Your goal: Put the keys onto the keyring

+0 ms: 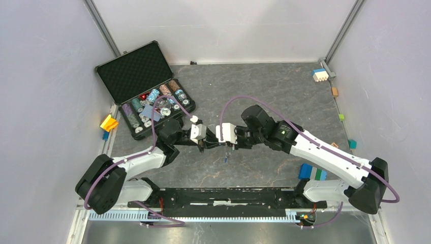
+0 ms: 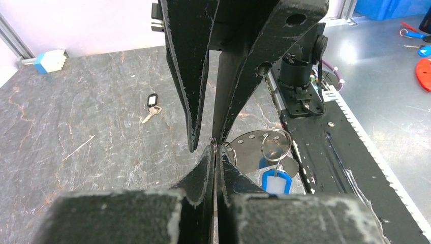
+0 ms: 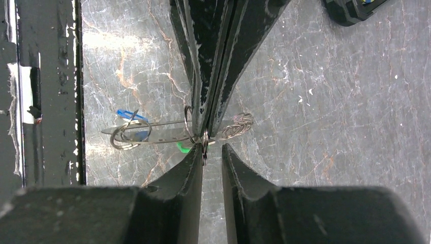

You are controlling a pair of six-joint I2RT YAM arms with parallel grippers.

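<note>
Top-down first. The two arms meet nose to nose over the middle of the grey stone-look table (image 1: pixel 274 91). The left gripper (image 1: pixel 203 144) and right gripper (image 1: pixel 229 145) sit just beside each other. A tiny blue bit (image 1: pixel 225 156) dangles below them, too small from up here to make out properly. There's an open case of poker chips (image 1: pixel 137 71) at the far left, and some toy blocks (image 1: pixel 319 75) along the edges.

Left wrist cam: the left gripper (image 2: pixel 215 152) is clamped tight, fingers pressed together, pinching the thin metal of the keyring (image 2: pixel 249 150) right at the tips. The right gripper (image 2: pixel 204 142) comes down from the top of the view, its fingers spread a little on either side of that same spot. A key with a blue tag (image 2: pixel 276 182) hangs off the keyring by its small split ring. The key with the black tag (image 2: pixel 151 104) lies flat on the table, well apart from all that.

Right wrist cam: the right gripper (image 3: pixel 212 148) has a clear gap between its fingers, so it's loosened and not gripping anything. One finger is just beside the metal, and I honestly can't tell if it touches. The left gripper (image 3: pixel 204 127) points down from above, closed on the keyring (image 3: pixel 239 124), which is held off the table and runs sideways across the view. The chain-like part is on one side. On the other side are the blue tag (image 3: pixel 127 115) and its split ring. A green tag (image 3: pixel 182 148) peeks out right next to the pinch point.
</note>
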